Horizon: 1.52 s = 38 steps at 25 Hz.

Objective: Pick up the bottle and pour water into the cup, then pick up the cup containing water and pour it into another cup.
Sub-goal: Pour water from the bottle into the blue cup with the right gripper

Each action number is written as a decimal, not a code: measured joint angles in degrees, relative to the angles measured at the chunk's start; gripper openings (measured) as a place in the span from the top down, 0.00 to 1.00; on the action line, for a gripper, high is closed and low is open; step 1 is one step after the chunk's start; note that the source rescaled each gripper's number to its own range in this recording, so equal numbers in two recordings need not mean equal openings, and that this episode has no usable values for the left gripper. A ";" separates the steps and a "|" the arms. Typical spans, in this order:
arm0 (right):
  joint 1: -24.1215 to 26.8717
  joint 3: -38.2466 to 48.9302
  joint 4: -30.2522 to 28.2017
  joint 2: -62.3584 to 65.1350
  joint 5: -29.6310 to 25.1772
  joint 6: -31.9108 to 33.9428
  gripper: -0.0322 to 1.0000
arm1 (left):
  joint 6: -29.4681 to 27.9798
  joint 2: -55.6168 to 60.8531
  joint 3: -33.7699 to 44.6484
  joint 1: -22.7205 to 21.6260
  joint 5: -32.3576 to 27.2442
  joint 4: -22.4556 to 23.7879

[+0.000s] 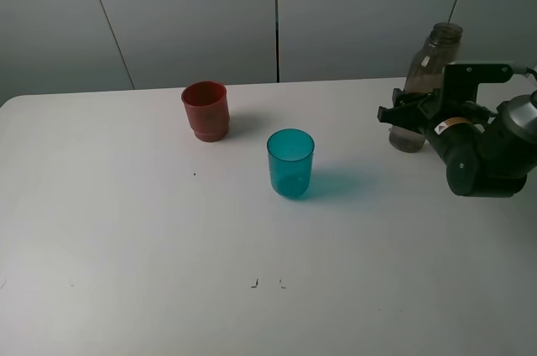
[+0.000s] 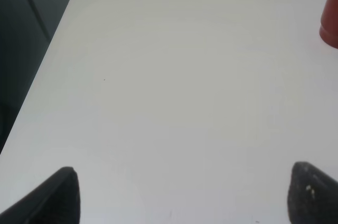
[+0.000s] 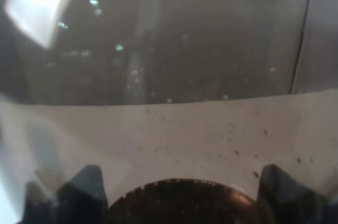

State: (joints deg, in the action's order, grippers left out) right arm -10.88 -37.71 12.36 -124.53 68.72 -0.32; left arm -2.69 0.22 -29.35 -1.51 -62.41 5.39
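The job has only just begun. The right claw point(image 1: 409, 117) is closed tight around the low part of the bottle point(image 1: 433, 58). The bottle seems to stand upright on the table point(image 1: 126, 247), far over on the right side near the back. As far as I can tell, it is not lifted yet. The blue cup point(image 1: 290, 163) stands in the middle and looks empty, so I think no water is poured. The red cup point(image 1: 205, 110) stands behind it to the left, apart from it. The lift, both pours and the cup pick-up are all left to do. The right arm reaches in low from the right side, with its claw lying level. The left claw point(image 2: 185, 203) hangs wide open over the table and holds nothing.
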 joint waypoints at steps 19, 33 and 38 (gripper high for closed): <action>-0.15 0.10 -16.75 11.72 -1.89 -18.28 0.97 | 0.00 0.00 0.00 0.00 0.00 0.00; -5.86 -4.89 -18.17 11.72 -15.25 -35.57 0.97 | 0.00 0.00 0.00 0.00 0.00 0.00; -6.02 -4.89 -19.98 10.70 -15.70 -40.96 0.97 | 0.00 0.00 0.00 0.00 0.00 0.00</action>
State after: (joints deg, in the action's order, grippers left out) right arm -16.89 -42.60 -7.62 -113.83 53.02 -41.29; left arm -2.69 0.22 -29.35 -1.51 -62.41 5.39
